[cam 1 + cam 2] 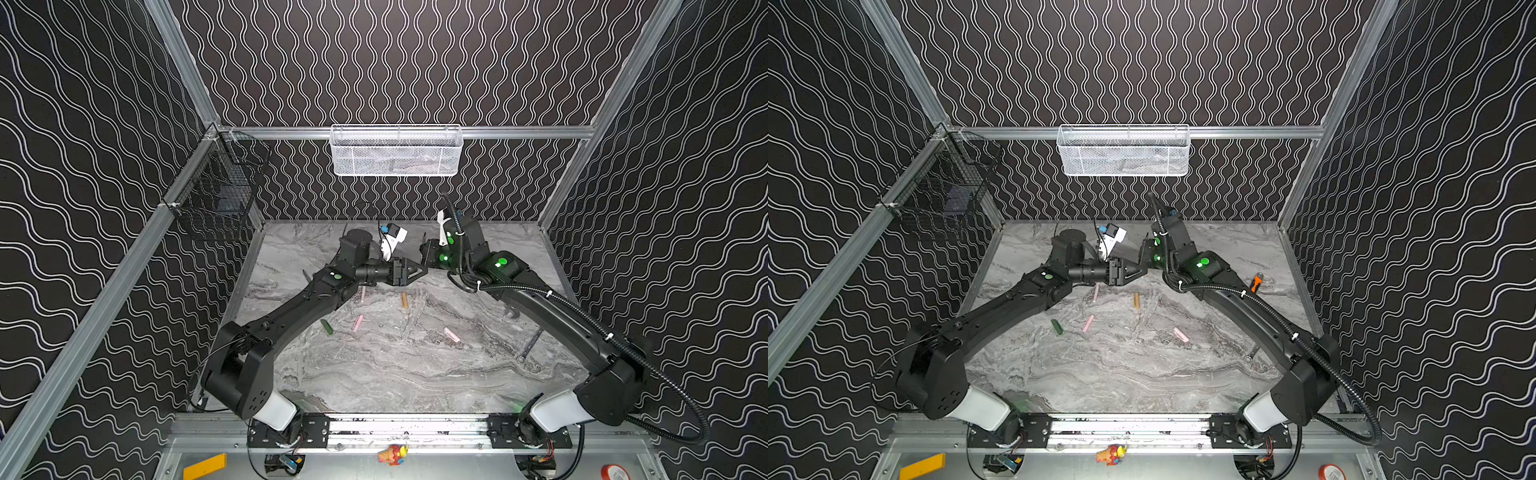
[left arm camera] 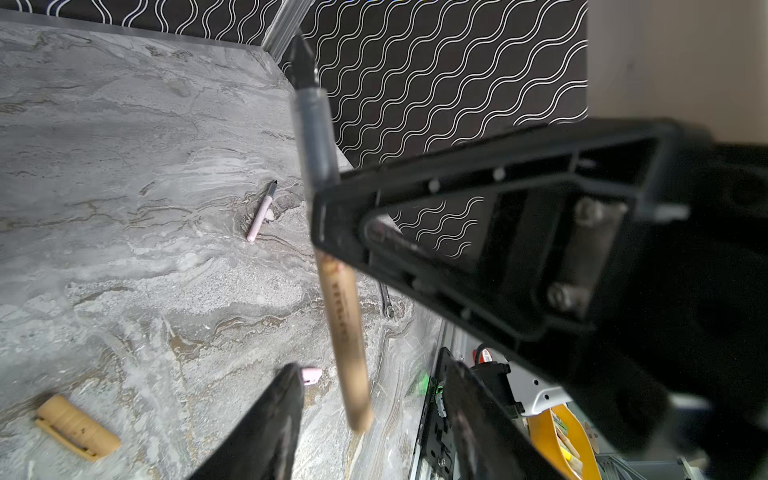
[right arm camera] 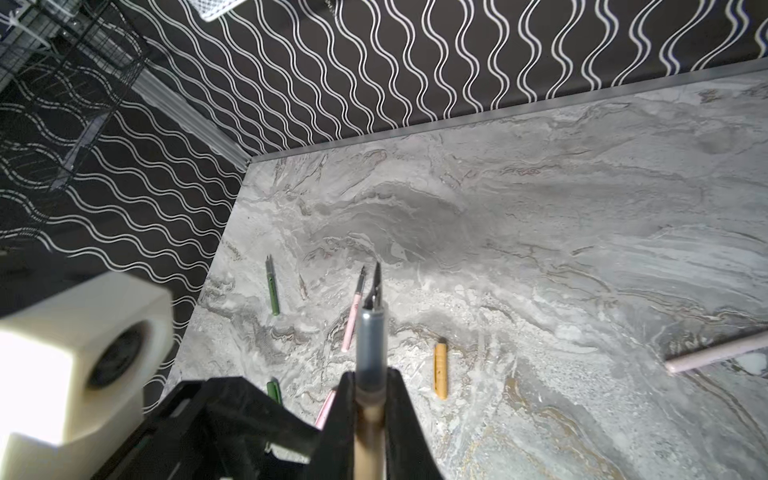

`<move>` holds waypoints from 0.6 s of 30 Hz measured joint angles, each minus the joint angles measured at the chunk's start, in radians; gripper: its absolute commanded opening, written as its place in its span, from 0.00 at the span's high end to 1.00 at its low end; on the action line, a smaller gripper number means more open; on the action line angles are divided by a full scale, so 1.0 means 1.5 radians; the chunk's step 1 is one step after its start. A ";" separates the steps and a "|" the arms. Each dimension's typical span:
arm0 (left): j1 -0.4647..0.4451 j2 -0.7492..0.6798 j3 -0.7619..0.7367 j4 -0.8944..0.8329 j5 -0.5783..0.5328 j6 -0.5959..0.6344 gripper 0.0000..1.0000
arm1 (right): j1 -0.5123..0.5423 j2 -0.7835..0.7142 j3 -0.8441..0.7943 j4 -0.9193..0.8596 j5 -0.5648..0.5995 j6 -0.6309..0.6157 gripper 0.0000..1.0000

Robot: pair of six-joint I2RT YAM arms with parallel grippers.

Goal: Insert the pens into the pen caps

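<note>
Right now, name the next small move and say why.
Probably close the left gripper on the tan-gold pen: the barrel end hangs between that gripper's open jaws, while the right gripper grips it near the tip. The gold cap lies unheld.

- Left arm (image 1: 291, 311): rises from the near-left base, elbow bent, forearm reaching far and right toward mid-scene.
- Left gripper (image 1: 420, 272): level, pointing right. Its fingers (image 2: 274, 415) stand parted, with a gap on either side of the blunt pen end seen between them.
- Right arm (image 1: 540, 307): rises from the near-right base, reaching far and left.
- Right gripper (image 3: 370, 376): just beside the left gripper. Its fingers are clamped on the tan-gold pen (image 2: 345, 324), where grey section meets barrel.
</note>
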 measured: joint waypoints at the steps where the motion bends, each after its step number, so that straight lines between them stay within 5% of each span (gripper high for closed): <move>1: 0.000 0.000 -0.001 0.002 0.000 -0.001 0.49 | 0.002 0.000 0.001 -0.001 -0.001 0.000 0.93; 10: 0.000 -0.001 -0.004 0.014 0.001 -0.004 0.65 | 0.015 0.001 0.006 0.002 -0.011 0.015 0.93; 15: 0.000 -0.003 -0.008 0.014 -0.003 -0.004 0.82 | 0.019 0.001 0.008 0.002 -0.016 0.020 0.93; 18: 0.002 -0.006 -0.011 0.009 -0.017 -0.016 0.89 | 0.021 0.000 0.012 0.002 -0.017 0.020 0.82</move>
